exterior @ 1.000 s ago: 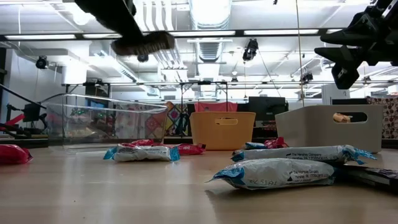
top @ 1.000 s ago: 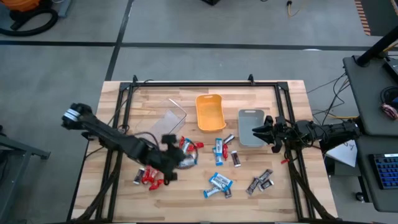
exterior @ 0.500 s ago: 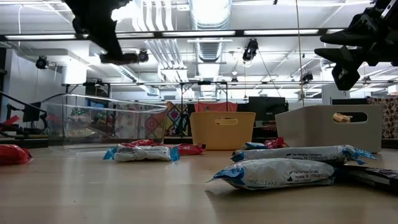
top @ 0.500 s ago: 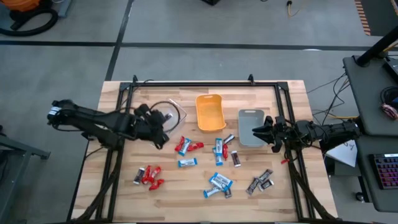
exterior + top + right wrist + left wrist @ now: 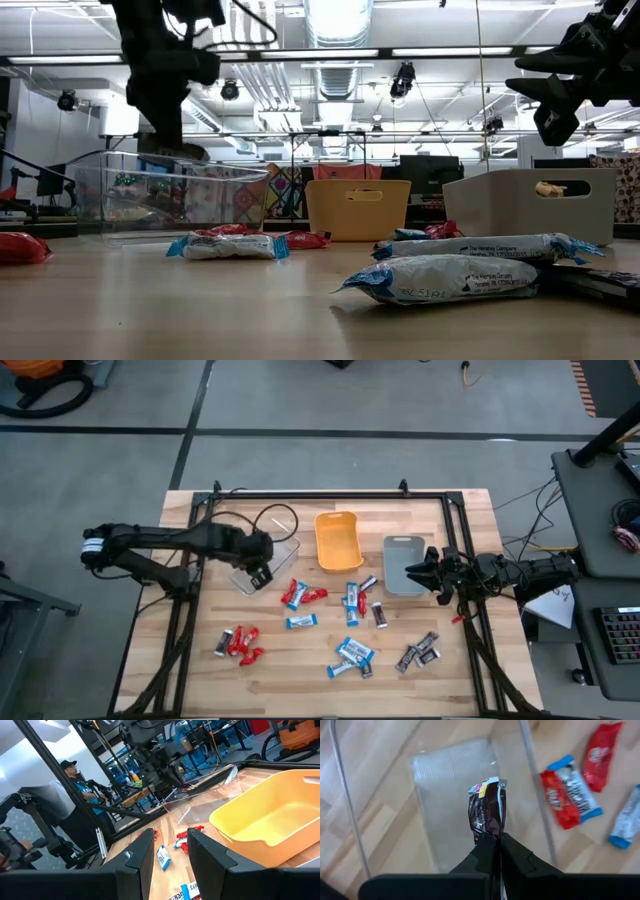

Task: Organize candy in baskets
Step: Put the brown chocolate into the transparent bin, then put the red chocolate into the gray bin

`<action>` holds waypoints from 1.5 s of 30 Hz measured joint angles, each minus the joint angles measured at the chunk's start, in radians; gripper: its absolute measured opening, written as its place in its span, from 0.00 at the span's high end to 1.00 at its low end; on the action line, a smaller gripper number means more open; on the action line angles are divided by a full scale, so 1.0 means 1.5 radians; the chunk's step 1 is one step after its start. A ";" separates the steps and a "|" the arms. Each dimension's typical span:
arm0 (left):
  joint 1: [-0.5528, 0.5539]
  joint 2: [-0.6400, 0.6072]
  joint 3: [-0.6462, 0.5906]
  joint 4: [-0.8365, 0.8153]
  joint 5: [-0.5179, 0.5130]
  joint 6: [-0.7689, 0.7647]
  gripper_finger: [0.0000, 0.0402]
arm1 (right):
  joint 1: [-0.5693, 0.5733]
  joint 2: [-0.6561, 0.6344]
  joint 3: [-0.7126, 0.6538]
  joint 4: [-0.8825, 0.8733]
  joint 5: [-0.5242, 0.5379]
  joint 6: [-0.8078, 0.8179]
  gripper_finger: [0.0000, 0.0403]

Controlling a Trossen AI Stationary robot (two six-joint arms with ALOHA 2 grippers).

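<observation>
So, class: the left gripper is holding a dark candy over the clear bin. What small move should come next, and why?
Probably open the left gripper: its fingers pinch the dark candy directly above the clear bin, so it should drop inside.

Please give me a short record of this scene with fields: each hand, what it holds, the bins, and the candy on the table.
left hand: shut on a dark-wrapped candy bar, held above the clear bin
right hand: empty, fingers apart, above the grey bin
orange bin: empty, between the clear and grey bins
loose candy: red bars, blue-and-white bars, dark bars on the table
</observation>
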 joint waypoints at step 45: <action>0.066 0.163 0.002 -0.012 0.004 0.049 0.89 | 0.000 0.000 0.000 0.000 0.000 -0.002 0.73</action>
